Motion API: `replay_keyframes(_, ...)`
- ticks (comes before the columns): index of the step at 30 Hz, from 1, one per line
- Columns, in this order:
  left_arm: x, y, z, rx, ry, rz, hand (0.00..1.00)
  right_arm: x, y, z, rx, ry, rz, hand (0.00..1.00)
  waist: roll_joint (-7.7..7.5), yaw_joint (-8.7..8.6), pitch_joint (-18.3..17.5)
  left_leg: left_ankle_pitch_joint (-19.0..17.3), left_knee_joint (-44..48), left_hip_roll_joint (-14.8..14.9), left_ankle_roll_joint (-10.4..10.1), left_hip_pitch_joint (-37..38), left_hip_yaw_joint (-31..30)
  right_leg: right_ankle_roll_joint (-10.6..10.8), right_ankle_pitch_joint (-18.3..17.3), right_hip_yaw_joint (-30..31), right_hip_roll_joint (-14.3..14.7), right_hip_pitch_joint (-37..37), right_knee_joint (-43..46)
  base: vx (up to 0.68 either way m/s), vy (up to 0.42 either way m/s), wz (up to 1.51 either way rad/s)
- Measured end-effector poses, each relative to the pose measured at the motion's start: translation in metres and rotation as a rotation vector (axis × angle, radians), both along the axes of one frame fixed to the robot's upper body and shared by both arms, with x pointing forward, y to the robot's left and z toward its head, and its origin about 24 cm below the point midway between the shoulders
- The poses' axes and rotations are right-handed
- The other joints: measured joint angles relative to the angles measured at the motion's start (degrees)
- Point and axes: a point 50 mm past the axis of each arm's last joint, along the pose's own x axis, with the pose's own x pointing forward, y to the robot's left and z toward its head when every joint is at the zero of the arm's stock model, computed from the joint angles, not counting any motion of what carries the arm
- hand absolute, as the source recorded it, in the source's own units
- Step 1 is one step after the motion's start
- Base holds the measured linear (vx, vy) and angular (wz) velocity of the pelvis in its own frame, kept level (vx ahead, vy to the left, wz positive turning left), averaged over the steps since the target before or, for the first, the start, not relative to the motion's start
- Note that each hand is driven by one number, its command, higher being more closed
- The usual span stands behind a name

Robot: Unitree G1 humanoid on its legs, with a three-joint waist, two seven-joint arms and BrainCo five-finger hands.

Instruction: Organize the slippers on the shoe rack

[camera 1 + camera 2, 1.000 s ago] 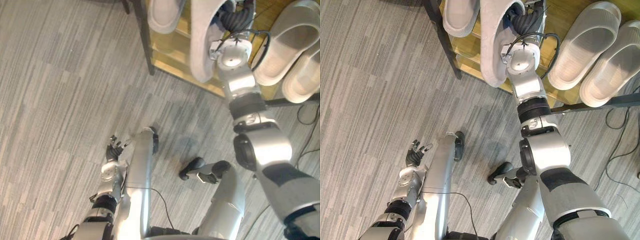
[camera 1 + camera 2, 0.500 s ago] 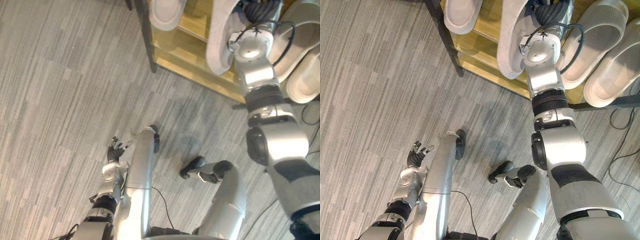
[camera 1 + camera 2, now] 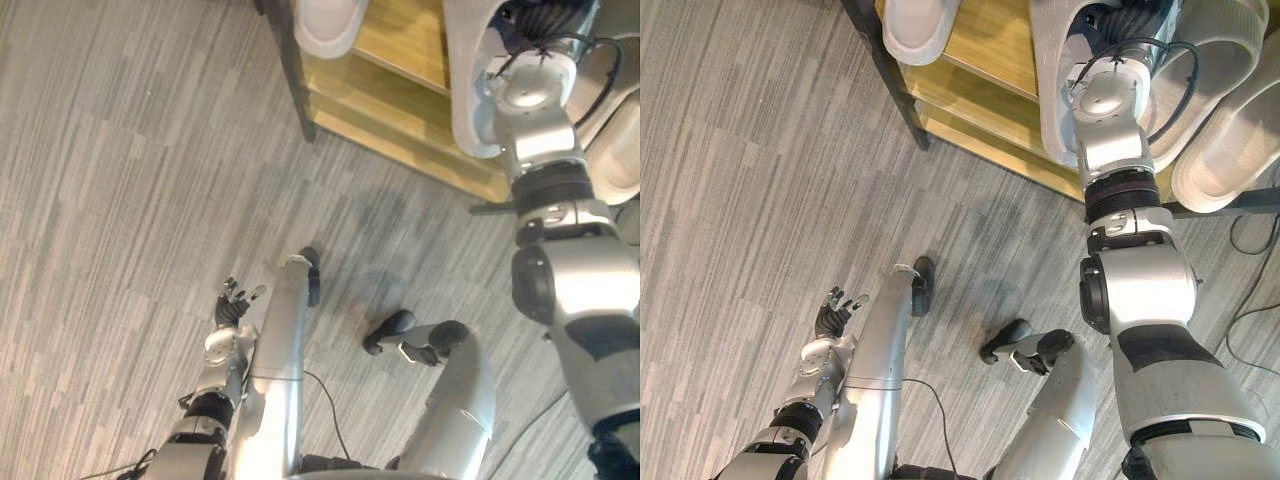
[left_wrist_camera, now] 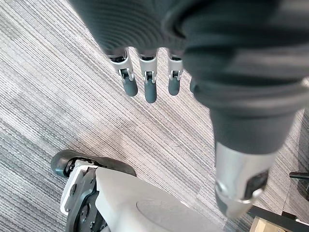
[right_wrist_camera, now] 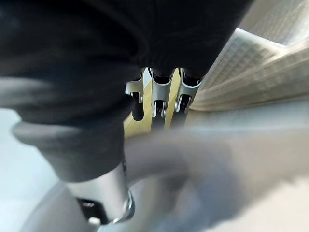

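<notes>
Slipper being let go at the rack
Left hand [image 3: 232, 305] hung low over the carpet [image 3: 120, 150], fingers loosely spread. Farther out, right hand [image 3: 1130, 22] was letting go of a grey slipper [image 3: 1053, 85] above the shoe rack [image 3: 975, 100], pale slippers [image 3: 1225, 150] just beside it.

Office-like room, grey carpet tiles [image 3: 120, 150], shoe rack [image 3: 400, 40]

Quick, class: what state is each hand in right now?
Left hand: open, holding nothing.
Right hand: opening, letting go of the grey slipper.
</notes>
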Motion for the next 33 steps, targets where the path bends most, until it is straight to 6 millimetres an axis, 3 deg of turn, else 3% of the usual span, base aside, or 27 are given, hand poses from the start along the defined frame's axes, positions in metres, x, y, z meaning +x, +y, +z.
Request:
replay_keyframes(12, 0.000, 0.003, 0.000, -0.009, -0.002, 0.013, 0.00, 0.001, 0.008, 0.002, 0.001, -0.023, 0.046, 0.00, 0.00, -0.12, 0.00, 0.53, -1.29, 0.93, -0.06, 0.09, 0.35, -0.43, 0.83, 0.06, 1.06, -0.66, -1.47, 0.05, -0.028, -0.04)
replay_keyframes(19, -0.001, 0.004, -0.001, -0.016, -0.003, 0.025, 0.00, 0.000, 0.036, 0.001, 0.008, -0.066, 0.133, 0.00, 0.00, -0.39, 0.00, 1.30, -2.45, 1.04, -0.19, 1.60, 0.79, -0.65, 1.24, 0.39, 1.20, 0.08, -1.95, 0.02, -0.020, 0.00)
replay_keyframes(29, -0.005, 0.005, -0.006, -0.045, 0.015, 0.050, 0.00, 0.001, 0.046, -0.021, 0.087, -0.066, 0.171, 0.00, -0.21, -0.40, -1.31, 1.85, -4.31, 1.23, -0.35, 3.30, 0.86, -0.64, 2.02, 0.14, 2.13, 1.45, -3.82, 0.03, -0.025, -0.01)
replay_keyframes(33, -0.005, 0.005, -0.006, -0.046, 0.014, 0.052, 0.00, 0.002, 0.049, -0.039, 0.117, -0.042, 0.184, 0.00, -0.20, -0.39, -1.32, 1.83, -4.58, 1.23, -0.35, 5.02, 0.83, -0.61, 2.00, 0.04, 2.25, 3.27, -4.14, 0.02, -0.012, 0.01)
